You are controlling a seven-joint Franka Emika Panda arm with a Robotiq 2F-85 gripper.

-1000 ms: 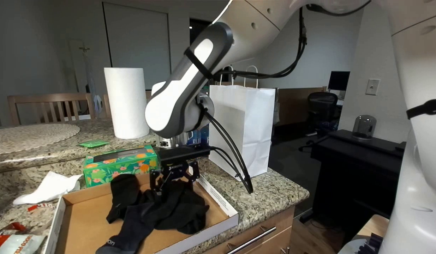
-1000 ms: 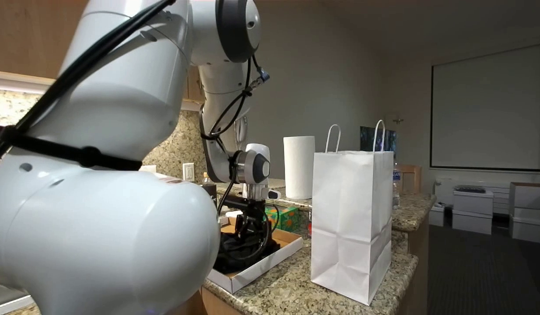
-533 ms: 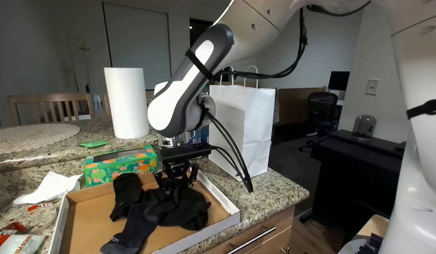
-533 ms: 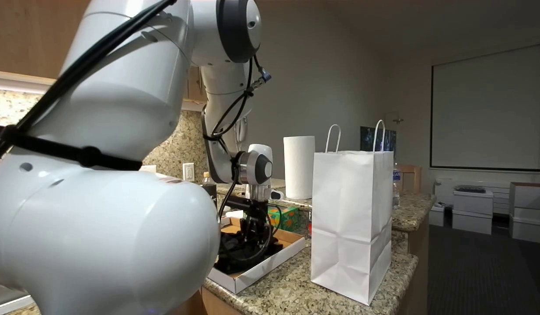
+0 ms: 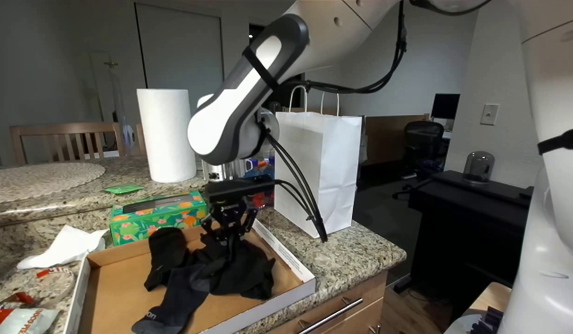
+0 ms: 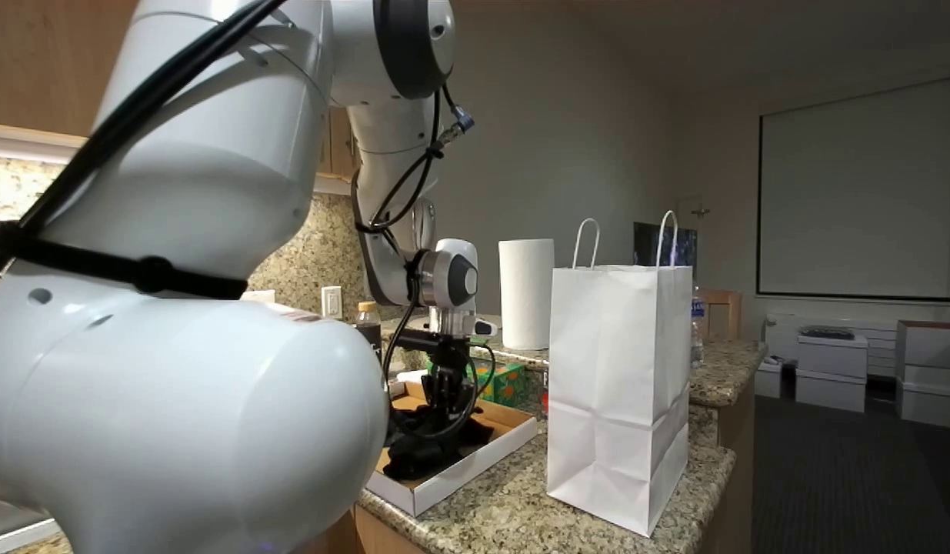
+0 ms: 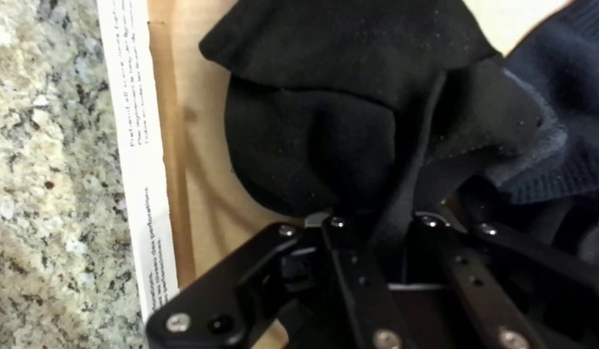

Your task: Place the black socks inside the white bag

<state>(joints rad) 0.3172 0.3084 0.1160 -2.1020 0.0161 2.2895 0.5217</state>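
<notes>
My black two-finger gripper (image 7: 384,230) points down into the shallow white-rimmed brown cardboard tray (image 5: 114,287). Jaws nearly together, narrow fold of cloth pinched between them. That fold is part of a heap of limp black fabric socks (image 5: 244,273); cloth peaks up to my fingertips, the lower part lies in the tray. Can't tell how many socks make up the heap, or if my pinch takes more than one.

Also in the tray: a separate plain black sock (image 5: 165,255), its top end overlapping the far wall in an exterior view, and a dark navy ribbed sock (image 5: 179,292) with pale lettering near the toe, running out from the heap's edge.

Tall white paper shopping bag (image 6: 613,385) stands upright on the speckled granite countertop (image 6: 505,500), beside the tray and apart from it, both loop handles up. Inside is hidden in both exterior views.

Around it: green floral cardboard box (image 5: 158,215) just behind the tray, crumpled white paper (image 5: 66,248) off to its side, white paper towel roll (image 5: 168,134) and small green packet (image 5: 123,189) up on the raised ledge.
</notes>
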